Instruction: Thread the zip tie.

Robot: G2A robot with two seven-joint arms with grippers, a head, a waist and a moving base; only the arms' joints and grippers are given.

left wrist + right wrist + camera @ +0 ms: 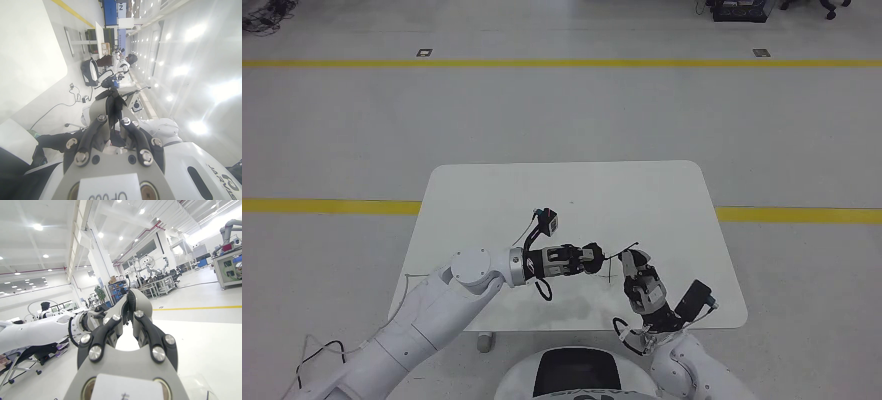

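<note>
Black zip tie [623, 250]: the item in work, held off the table between both arms.

Right gripper [129, 299], nearer my base: fingers pressed together on the tie. A short stiff length with a small block end juts straight past the tips.

Left gripper [113, 103], just beyond and facing it: fingers closed on a dark bunched piece that I take for the tie's other end. I cannot make out which end is the head.

Long axis, top view: slants from the left fingertips across the right ones, away from me.

Judgement: threading turns on lining the jutting end up with the part in the left fingers. The two sets of tips are near, apparently not touching.

White table [662, 200]: below, reaching beyond both.
</note>
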